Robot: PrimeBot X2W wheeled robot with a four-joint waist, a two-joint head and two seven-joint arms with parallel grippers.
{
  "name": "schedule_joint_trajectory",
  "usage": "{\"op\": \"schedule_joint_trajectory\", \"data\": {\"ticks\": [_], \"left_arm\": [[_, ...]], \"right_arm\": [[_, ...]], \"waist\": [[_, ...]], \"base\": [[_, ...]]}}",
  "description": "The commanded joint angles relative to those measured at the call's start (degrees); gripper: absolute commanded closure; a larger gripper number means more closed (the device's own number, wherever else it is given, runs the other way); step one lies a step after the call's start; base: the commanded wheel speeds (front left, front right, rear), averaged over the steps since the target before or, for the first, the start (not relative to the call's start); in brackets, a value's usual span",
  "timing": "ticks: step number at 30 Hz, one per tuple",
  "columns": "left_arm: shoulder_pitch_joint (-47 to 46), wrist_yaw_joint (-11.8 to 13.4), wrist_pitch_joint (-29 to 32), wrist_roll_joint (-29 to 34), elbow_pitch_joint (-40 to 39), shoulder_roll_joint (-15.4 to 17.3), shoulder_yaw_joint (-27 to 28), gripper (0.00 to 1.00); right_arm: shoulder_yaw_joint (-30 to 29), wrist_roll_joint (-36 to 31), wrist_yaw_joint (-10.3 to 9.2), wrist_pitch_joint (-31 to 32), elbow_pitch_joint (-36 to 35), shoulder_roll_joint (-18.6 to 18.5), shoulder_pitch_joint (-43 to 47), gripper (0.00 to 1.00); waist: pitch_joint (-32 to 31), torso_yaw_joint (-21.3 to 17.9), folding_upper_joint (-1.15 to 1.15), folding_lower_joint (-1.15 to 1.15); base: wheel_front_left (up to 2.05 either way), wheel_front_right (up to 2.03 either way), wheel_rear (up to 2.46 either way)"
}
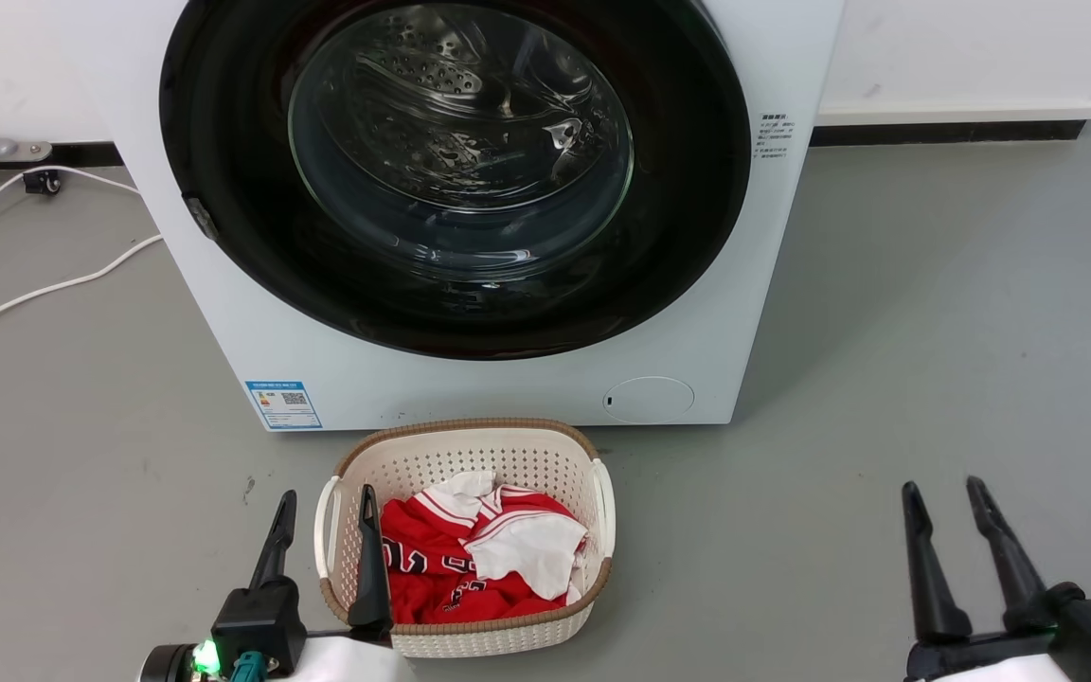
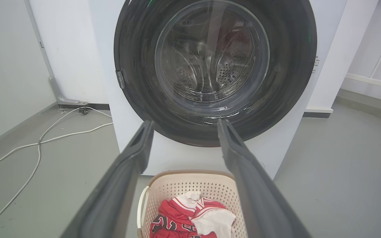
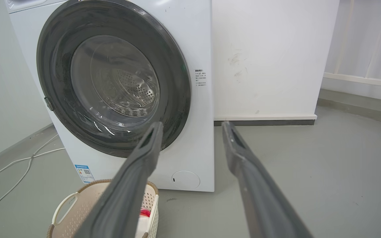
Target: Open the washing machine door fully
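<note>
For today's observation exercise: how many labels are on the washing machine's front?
2: a blue label low on the left, and a small printed label right of the door. Others may be hidden higher up.

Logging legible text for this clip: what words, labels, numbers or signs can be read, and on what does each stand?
Nothing can be quoted with confidence.
Blue label, low on the front of the washing machine: QR code and print, too small to read.
Dark printed lines right of the washing machine door: too small to read.
Red jersey in the basket: dark characters, folded and partly hidden, unreadable.
</note>
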Motion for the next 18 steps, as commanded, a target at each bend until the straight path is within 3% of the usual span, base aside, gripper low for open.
{"op": "schedule_joint_trajectory", "data": {"ticks": [1, 6, 9, 14, 18], "left_arm": [[0.46, 0.22, -0.16, 0.08, 0.13, 0.09, 0.09, 0.00], [0.17, 0.00, -0.16, -0.14, 0.33, 0.09, 0.17, 0.00], [0.15, 0.02, -0.16, -0.24, 0.38, 0.09, 0.06, 0.00], [0.39, 0.13, -0.16, -0.39, 0.44, 0.09, -0.04, 0.00], [0.33, 0.02, -0.16, -0.43, 0.53, 0.07, -0.08, 0.00]], "right_arm": [[0.21, -0.26, -0.03, -0.12, -0.11, 0.05, 0.47, 1.00], [1.44, 8.28, -0.03, -0.12, -0.64, 0.04, 0.19, 1.00], [2.57, 23.12, -0.02, -0.12, 0.12, 0.05, 0.03, 1.00], [6.72, 54.20, -0.02, -0.11, 1.38, 0.18, -0.64, 1.00], [9.62, 70.85, -0.02, -0.11, 0.11, -0.05, -1.09, 1.00]], "waist": [[0.00, 0.01, 0.00, 0.00], [0.11, 0.05, 0.00, 0.00], [0.14, 0.07, 0.00, 0.00], [0.14, 0.00, 0.00, 0.00], [0.17, -0.09, 0.00, 0.00]], "base": [[0.00, 0.00, 0.00], [0.00, 0.00, 0.00], [0.00, 0.00, 0.00], [0.00, 0.00, 0.00], [0.00, 0.00, 0.00]]}}
